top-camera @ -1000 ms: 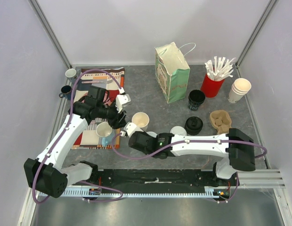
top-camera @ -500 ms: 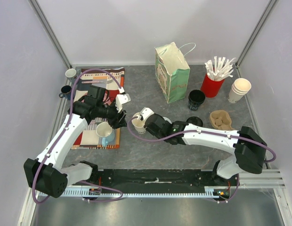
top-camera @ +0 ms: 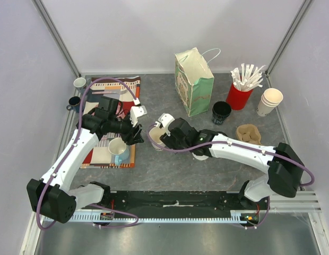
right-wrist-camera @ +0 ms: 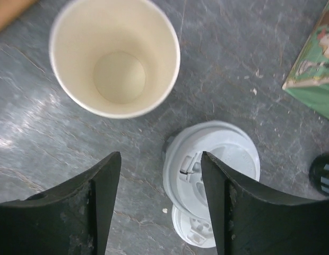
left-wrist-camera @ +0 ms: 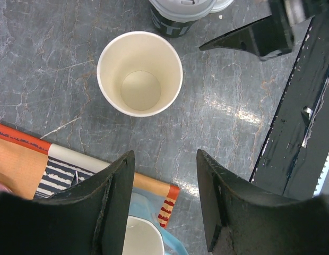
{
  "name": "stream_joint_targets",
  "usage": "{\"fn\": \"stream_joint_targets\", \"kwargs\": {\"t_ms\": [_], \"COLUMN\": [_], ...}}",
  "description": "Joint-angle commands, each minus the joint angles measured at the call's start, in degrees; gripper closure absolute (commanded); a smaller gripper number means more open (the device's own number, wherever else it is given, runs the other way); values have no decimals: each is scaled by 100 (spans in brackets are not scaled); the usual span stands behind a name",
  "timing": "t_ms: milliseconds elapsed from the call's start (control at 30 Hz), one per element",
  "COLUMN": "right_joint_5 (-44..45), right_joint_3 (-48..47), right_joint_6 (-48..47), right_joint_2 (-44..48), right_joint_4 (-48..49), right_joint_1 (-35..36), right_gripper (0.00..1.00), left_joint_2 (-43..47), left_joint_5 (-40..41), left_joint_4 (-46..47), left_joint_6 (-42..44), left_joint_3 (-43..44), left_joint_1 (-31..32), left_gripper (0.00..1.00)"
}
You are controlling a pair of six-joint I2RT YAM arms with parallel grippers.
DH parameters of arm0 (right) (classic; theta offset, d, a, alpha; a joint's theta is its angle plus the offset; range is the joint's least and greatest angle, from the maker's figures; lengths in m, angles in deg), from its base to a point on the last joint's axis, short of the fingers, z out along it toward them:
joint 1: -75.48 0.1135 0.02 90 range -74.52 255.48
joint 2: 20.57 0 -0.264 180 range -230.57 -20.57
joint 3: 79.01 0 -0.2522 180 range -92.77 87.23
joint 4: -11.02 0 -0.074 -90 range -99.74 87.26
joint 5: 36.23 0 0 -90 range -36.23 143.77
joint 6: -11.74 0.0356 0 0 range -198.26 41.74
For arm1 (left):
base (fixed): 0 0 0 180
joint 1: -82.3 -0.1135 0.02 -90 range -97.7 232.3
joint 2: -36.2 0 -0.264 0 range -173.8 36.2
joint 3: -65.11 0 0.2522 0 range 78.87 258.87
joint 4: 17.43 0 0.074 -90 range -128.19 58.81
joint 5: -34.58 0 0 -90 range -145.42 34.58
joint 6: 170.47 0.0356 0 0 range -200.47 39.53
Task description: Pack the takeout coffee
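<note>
A cup with a round white sip lid (right-wrist-camera: 212,164) stands on the grey table, a second white lid (right-wrist-camera: 193,234) just beside it. In the left wrist view the lidded cup (left-wrist-camera: 180,8) shows a dark wall at the top edge. In the top view my right arm hides it. My right gripper (right-wrist-camera: 160,159) is open and empty above it, the lid lying by the right finger. It hovers at the centre in the top view (top-camera: 160,129). A lidless pale paper cup (right-wrist-camera: 115,56) stands beside it. My left gripper (left-wrist-camera: 165,159) is open and empty over the placemat's corner.
A green paper bag (top-camera: 193,79) stands at the back. A lidless black cup (top-camera: 221,111), a red cup of straws (top-camera: 239,95), stacked white cups (top-camera: 269,101) and a cardboard carrier (top-camera: 248,135) are at right. A mug (top-camera: 118,147) sits on the placemat (top-camera: 109,93).
My right arm has moved back and slightly right, so its gripper is now over the lidless paper cup and the lidded cup. The left arm has barely moved.
</note>
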Motion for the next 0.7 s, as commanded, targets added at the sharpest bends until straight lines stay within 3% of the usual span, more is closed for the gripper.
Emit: {"fn": "stream_joint_targets", "kwargs": {"t_ms": [0,167,300,367,433,533,567,667], "right_joint_5": [-460,-532,347,-115,-1576,-2313,-2924,-3200], "right_joint_3": [-496,-602,-409,-77,258,374,400,523], "right_joint_6": [-79,114,589,180,-593,-1684,-2070,-2705], "right_joint_2": [332,709,1394,1886,2315,2581,2591,2442], "right_joint_4": [149,114,-150,-220,-447,-921,-1080,-1161], "right_joint_1": [-105,-499,-1062,-1517,-1896,-2652,-3098,-3435], "right_gripper": [28,23,30,30,26,23,23,21], "left_joint_2": [-6,-6,29,38,29,3,-6,12], "left_joint_5": [-168,-177,-186,-195,-212,-230,-239,-248], "left_joint_4": [-8,71,168,203,212,238,256,300], "left_joint_6": [28,-60,-139,-139,-121,-95,-104,-121], "left_joint_3": [208,181,155,129,111,111,111,102], "left_joint_1": [-24,-24,-24,-24,-24,-24,-24,-24], "left_gripper": [43,43,43,43,43,43,43,43]}}
